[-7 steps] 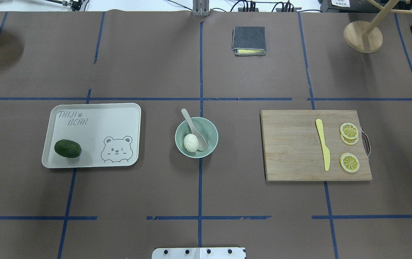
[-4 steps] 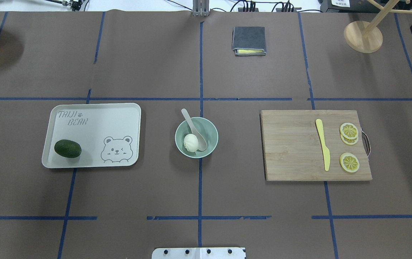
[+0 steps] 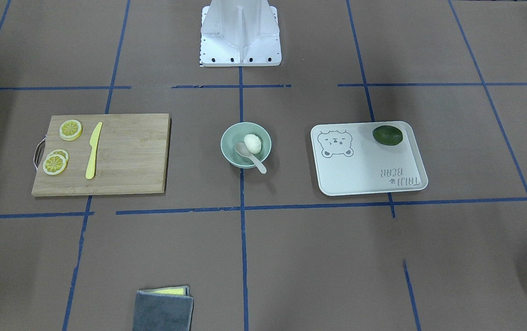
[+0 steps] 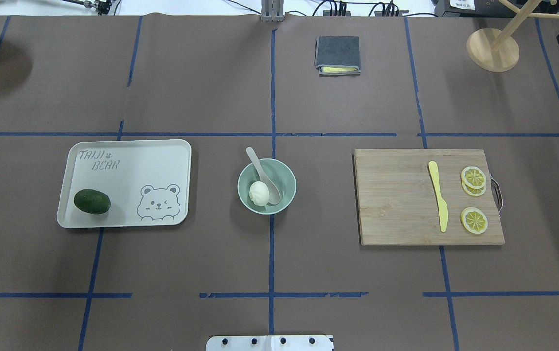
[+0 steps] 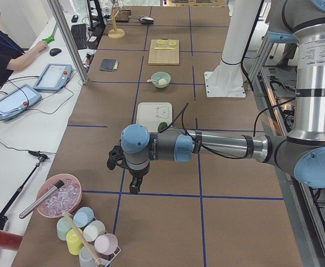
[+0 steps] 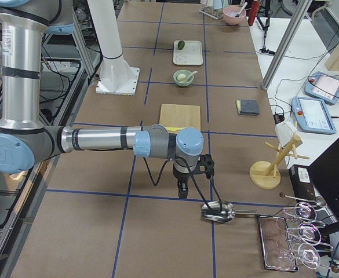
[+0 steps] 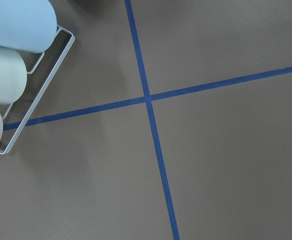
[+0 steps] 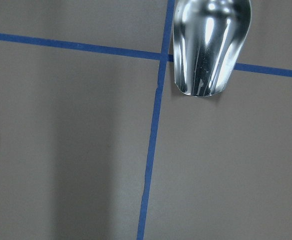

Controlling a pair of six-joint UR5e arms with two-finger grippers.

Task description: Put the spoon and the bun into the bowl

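Seemingly finished, with one loose end

Nearest the base, the bun (image 4: 259, 193) sits inside the bowl (image 4: 289, 181) on its near side, just beside the spoon (image 4: 264, 174). The spoon's scoop lies in the bowl while its handle leans out over the far rim. I judge that overhang the weak point: a knock to the bowl or a sweep past the handle could lever the spoon out. Farther off, at the table's ends, the left gripper (image 5: 133, 184) hangs near the cups (image 7: 11, 22) and the right gripper (image 6: 182, 188) near a metal scoop (image 8: 210, 45). Whether either claw is apart or together I cannot tell. A careless homing move could catch those
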